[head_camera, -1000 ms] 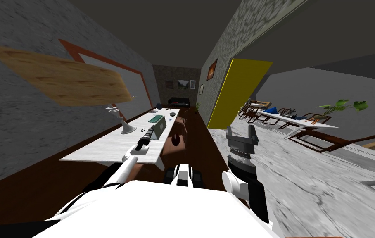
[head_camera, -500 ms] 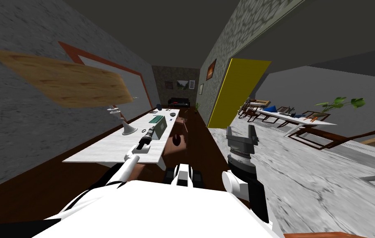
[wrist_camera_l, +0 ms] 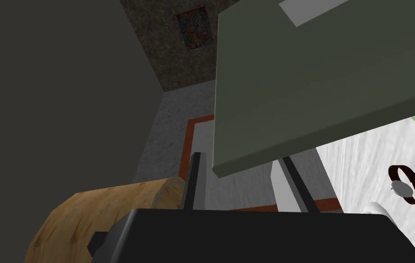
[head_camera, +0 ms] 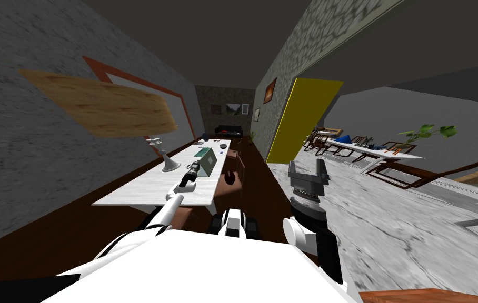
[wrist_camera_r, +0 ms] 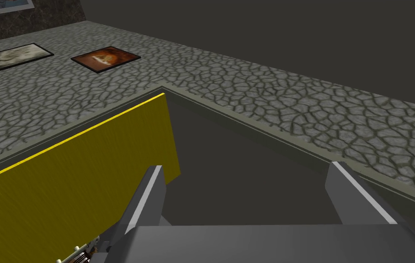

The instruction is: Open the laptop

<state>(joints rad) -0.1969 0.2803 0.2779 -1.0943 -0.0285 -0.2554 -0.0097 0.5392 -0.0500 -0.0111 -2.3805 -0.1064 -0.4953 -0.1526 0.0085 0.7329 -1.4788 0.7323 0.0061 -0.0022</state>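
A grey-green laptop (head_camera: 209, 163) stands on the long white table (head_camera: 143, 187), its lid partly raised. My left arm reaches out over the table to it, and my left gripper (head_camera: 197, 168) is at the lid's near edge. In the left wrist view the lid (wrist_camera_l: 311, 82) hangs as a broad slab over my left gripper (wrist_camera_l: 242, 160), whose fingers (wrist_camera_l: 196, 182) stand narrowed with the lid's edge between them. My right gripper (head_camera: 307, 169) is held up in front of my chest, away from the table, and is open (wrist_camera_r: 247, 191).
A lamp with a wooden shade (head_camera: 106, 105) and a grey base (head_camera: 168, 164) stands left of the laptop. A dark wristwatch (wrist_camera_l: 407, 184) lies on the table near the gripper. A brown chair (head_camera: 230, 176) sits at the table's right side. To the right is a yellow door (head_camera: 301, 121).
Near things on both sides of the head view have drawn in toward the middle, so my head or base has moved. My left gripper's fingers have closed in from wide open onto the lid's edge. The right arm holds still.
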